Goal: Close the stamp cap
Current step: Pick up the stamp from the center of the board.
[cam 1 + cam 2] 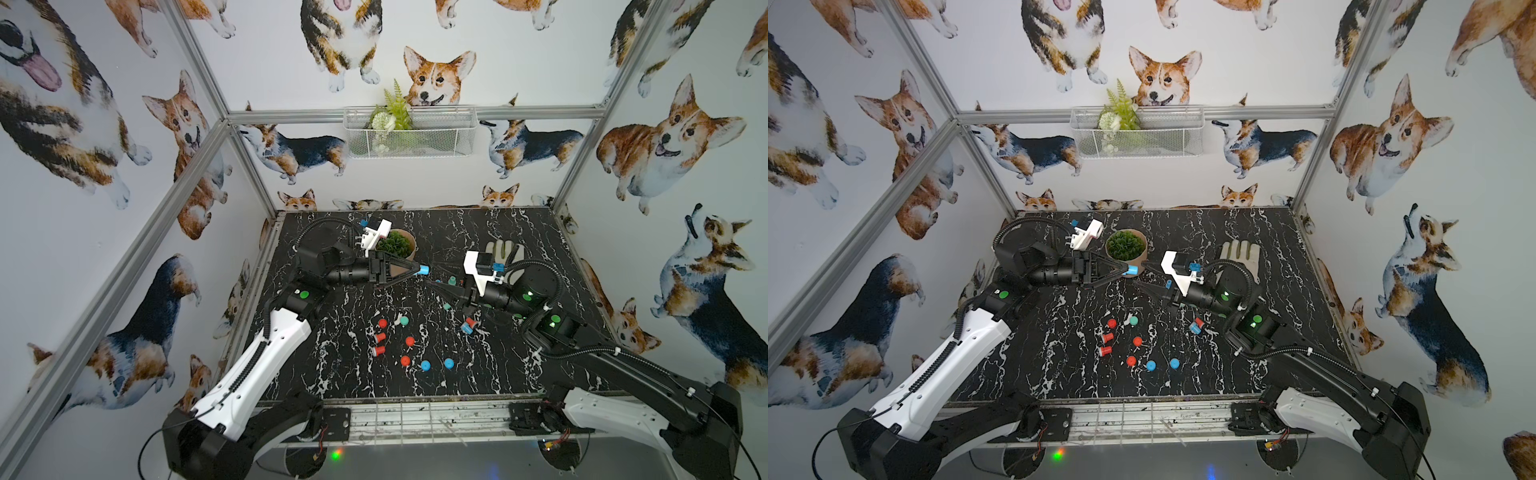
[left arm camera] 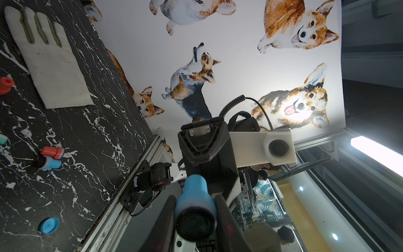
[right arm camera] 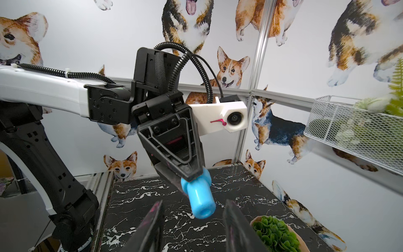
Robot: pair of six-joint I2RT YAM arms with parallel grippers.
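Pincer on my left (image 1: 417,272) was clamped on the blue stamp (image 1: 424,270), which hung in the air above the desk (image 1: 519,365), just beside the one plant pot (image 1: 397,243). My right pincer (image 1: 433,274) stood open and empty, facing the stamp's handle. The stamp's dark face looked bare, so I judged capping not yet begun. Next I needed one of the two loose blue caps (image 1: 425,365). Five red pieces (image 1: 410,341) lay mid-desk, plus one glove (image 1: 503,251).

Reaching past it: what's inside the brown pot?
A green leafy plant fills the pot. Any soil is hidden under the leaves; the left gripper, holding a blue stamp, covers part of the near wall.
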